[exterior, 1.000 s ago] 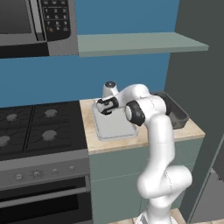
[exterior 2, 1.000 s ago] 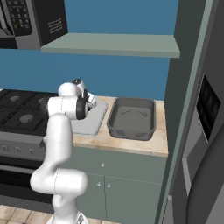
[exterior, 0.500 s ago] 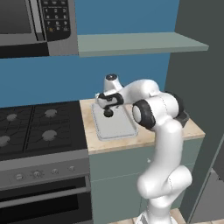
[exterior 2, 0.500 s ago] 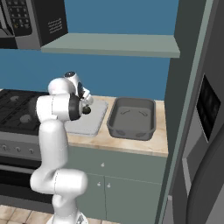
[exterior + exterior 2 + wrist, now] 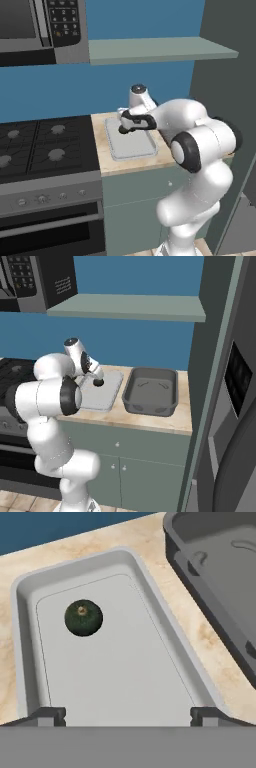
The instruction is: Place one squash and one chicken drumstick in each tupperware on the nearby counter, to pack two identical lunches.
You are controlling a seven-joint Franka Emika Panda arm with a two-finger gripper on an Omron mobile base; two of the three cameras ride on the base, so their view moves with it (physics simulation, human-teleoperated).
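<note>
One dark-green squash [image 5: 83,617] lies inside the shallow pale tupperware [image 5: 150,597], near its far left corner. My gripper [image 5: 127,716] hangs open and empty just above that container's near end, with fingertips [image 5: 50,714] spread almost as wide as it. From the base views the gripper [image 5: 124,127] [image 5: 97,381] hovers over the pale tupperware [image 5: 142,150] [image 5: 107,398]. The deeper dark grey tupperware [image 5: 150,391] [image 5: 220,572] stands beside it on the beige counter [image 5: 150,421] and looks empty. The chicken drumstick is out of view.
A black stove [image 5: 45,145] adjoins the counter on the left. A grey-green wall shelf [image 5: 150,50] and a microwave [image 5: 30,25] hang above. A tall dark fridge [image 5: 235,406] bounds the counter on the right.
The arm's elbow has swung out to the right in the left base view, while the hand has stayed over the pale tupperware. The jaws stay open.
</note>
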